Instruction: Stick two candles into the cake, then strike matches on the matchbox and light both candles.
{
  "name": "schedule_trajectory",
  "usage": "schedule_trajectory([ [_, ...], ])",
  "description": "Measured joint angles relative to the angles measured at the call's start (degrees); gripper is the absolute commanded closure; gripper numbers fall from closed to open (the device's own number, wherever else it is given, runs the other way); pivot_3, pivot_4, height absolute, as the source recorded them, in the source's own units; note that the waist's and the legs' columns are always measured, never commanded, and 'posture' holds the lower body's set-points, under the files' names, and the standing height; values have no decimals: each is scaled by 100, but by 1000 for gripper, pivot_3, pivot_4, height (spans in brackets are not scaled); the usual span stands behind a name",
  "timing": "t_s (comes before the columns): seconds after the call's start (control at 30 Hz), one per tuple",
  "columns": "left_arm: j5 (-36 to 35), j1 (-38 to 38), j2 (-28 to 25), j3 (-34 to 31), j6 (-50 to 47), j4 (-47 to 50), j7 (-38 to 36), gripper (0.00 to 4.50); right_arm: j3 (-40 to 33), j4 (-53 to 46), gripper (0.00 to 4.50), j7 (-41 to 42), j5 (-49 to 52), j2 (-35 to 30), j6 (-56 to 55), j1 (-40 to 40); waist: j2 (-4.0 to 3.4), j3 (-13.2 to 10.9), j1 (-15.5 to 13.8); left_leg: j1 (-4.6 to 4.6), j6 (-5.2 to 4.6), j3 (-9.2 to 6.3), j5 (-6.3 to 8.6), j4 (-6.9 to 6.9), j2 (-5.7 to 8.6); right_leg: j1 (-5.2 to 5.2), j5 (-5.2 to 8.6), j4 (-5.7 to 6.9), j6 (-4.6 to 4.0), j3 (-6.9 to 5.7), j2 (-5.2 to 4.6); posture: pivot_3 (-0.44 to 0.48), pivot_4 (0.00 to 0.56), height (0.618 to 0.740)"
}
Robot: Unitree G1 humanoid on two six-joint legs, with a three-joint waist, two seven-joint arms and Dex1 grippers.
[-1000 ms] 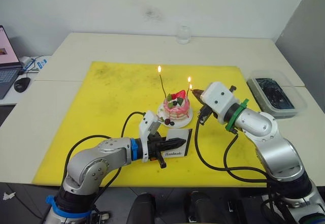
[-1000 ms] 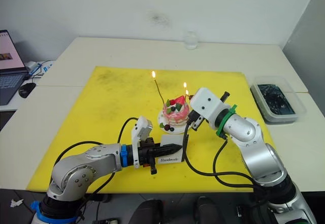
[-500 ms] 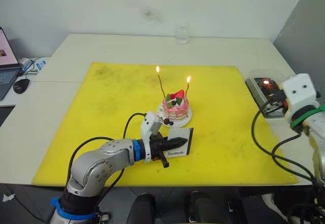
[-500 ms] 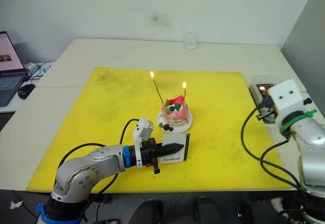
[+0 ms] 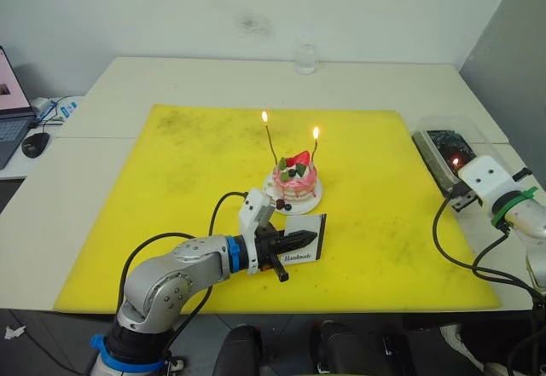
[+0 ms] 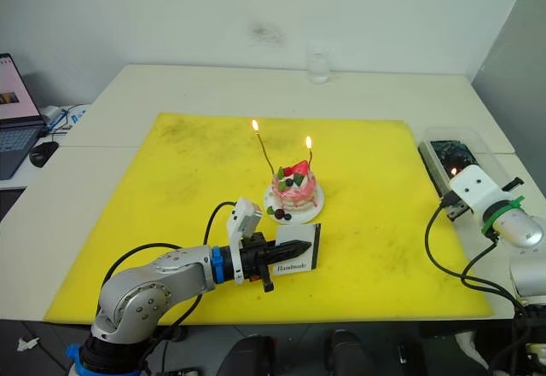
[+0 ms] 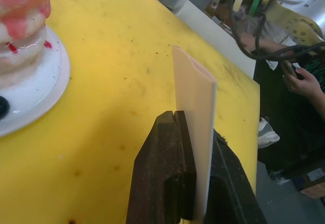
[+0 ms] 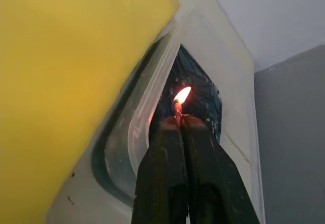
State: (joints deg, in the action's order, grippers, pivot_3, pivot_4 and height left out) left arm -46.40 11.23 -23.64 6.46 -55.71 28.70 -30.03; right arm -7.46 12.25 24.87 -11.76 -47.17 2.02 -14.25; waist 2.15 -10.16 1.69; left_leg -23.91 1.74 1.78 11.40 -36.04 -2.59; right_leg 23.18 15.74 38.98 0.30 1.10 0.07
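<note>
Left gripper (image 5: pixel 300 240): clamped on flat white rectangular matchbox (image 5: pixel 305 250), upright on yellow mat (image 5: pixel 171 188). Right gripper (image 8: pixel 177 120): pinching short burning match (image 8: pixel 179 103) over clear plastic tray (image 5: pixel 437 161). Beyond: pink layered cake (image 5: pixel 295 181), two thin lit candles (image 5: pixel 270 138)

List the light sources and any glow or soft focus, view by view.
Left eye view: two small flames top the candles on the cake; room light is even, shadows faint. Right wrist view: the burning match in the right gripper casts an orange glow on the clear tray; the fingers look soft. Left wrist view: the matchbox edge is sharp, the background blurred.
</note>
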Motion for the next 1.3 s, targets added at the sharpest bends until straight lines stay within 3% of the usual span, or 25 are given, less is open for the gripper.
schedule_trajectory([
  [0.27,-11,0,36,-1,0,2,69,4500,208,902,4482,-308,-288,-65,-553,-432,-1,1,-6,0,1,-4,-1,1,-1,-2,0,0,0,-4,2,0,150,740],
  [0.37,-18,0,35,-1,0,3,71,4500,189,925,3946,-349,-261,-61,-573,-438,-1,1,-7,0,1,-2,-1,0,-2,-2,0,0,0,-1,1,0,150,740],
  [0.73,-90,18,18,-13,-39,47,99,4500,-165,-175,33,-275,-44,-98,99,-88,-5,3,-10,1,1,-6,-1,-1,-3,-4,-1,3,1,-4,0,0,150,740],
  [1.03,-820,34,-186,-645,-827,279,600,4500,-1106,-2204,33,393,598,-297,1194,391,-9,4,-13,1,1,-10,-1,0,-7,-4,-1,4,1,-8,0,0,150,740],
  [1.3,-2132,81,-132,-1251,-1969,45,1682,4500,-1480,-4419,33,1968,3067,-261,3023,1323,-8,4,-28,1,1,-17,0,-3,-8,-9,-1,4,2,-14,-11,0,150,740],
])
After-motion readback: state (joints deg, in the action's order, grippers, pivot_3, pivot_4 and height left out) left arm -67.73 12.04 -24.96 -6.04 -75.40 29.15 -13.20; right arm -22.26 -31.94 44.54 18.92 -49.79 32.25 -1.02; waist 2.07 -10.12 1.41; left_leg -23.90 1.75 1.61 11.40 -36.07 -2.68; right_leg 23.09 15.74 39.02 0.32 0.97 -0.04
